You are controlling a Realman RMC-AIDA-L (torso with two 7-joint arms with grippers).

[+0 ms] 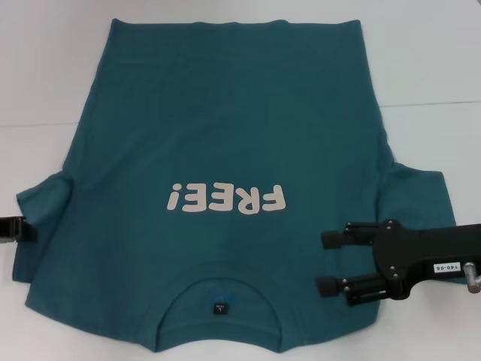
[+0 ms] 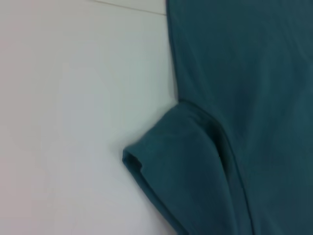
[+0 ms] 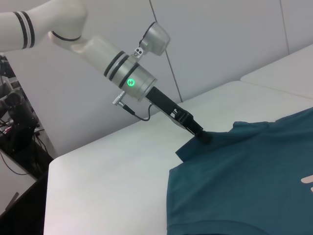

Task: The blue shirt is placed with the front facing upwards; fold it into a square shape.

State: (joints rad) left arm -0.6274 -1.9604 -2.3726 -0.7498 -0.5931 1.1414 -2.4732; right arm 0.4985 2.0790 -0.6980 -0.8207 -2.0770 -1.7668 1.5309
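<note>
I've got the right gripper [image 1: 325, 262] spread wide over the shirt [image 1: 225, 128], left gripper [image 3: 204, 137] at its sleeve, fingers unclear; sleeve grip comes next.

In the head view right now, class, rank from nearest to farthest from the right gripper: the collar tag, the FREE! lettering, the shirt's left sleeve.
Measured from the right gripper, over the blue shirt:
1. FREE! lettering, mid-chest, just up and inward.
2. Collar tag, at the near edge; close to the lettering's distance, slightly farther.
3. Left sleeve, far side, by the left gripper.
</note>
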